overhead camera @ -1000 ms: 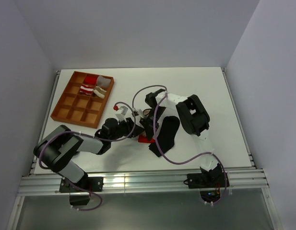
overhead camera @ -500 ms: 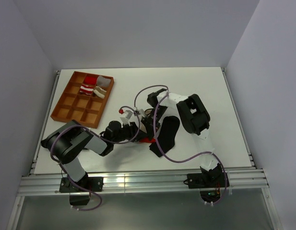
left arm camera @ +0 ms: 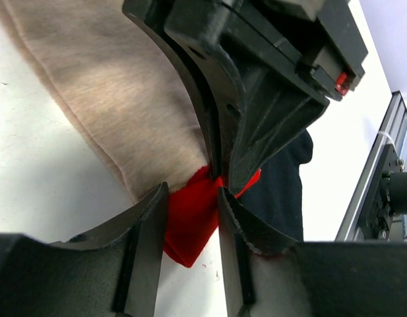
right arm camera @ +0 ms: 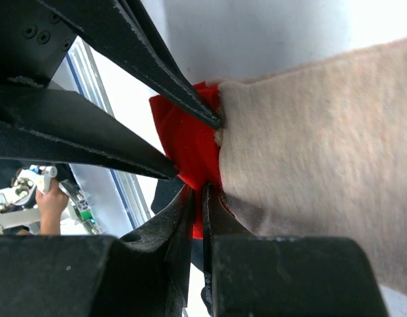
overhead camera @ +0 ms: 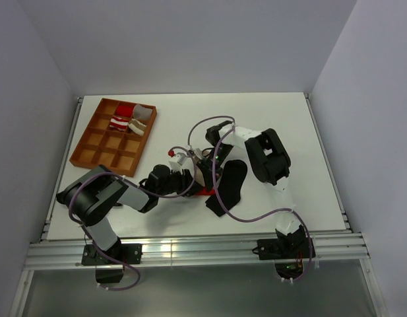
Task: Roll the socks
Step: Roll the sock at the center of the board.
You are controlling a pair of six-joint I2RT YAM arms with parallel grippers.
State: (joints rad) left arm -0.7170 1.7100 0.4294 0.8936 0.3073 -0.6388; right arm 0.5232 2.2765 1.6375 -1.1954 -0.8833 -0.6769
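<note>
The beige sock [left arm camera: 124, 112] lies flat on the white table, its red end [left arm camera: 190, 221] bunched up at its tip. My right gripper [right arm camera: 198, 198] is shut on that red end [right arm camera: 187, 142], pinching it from above. My left gripper [left arm camera: 192, 201] faces it low over the table, open, its jaws standing on either side of the same red end. The black sock [overhead camera: 231, 185] lies just right of both grippers [overhead camera: 198, 179], partly under the right arm's cable. In the top view the arms hide most of the beige sock.
An orange compartment tray [overhead camera: 97, 148] stands at the back left, with one red-and-white striped bundle and plain red, grey and beige ones in its far cells. The metal rail [left arm camera: 378, 191] of the table's near edge runs close in front of the black sock [left arm camera: 282, 191].
My left gripper has slid right, closer to the right gripper, and its jaws have parted a little around the red end. The right gripper keeps its pinch.
</note>
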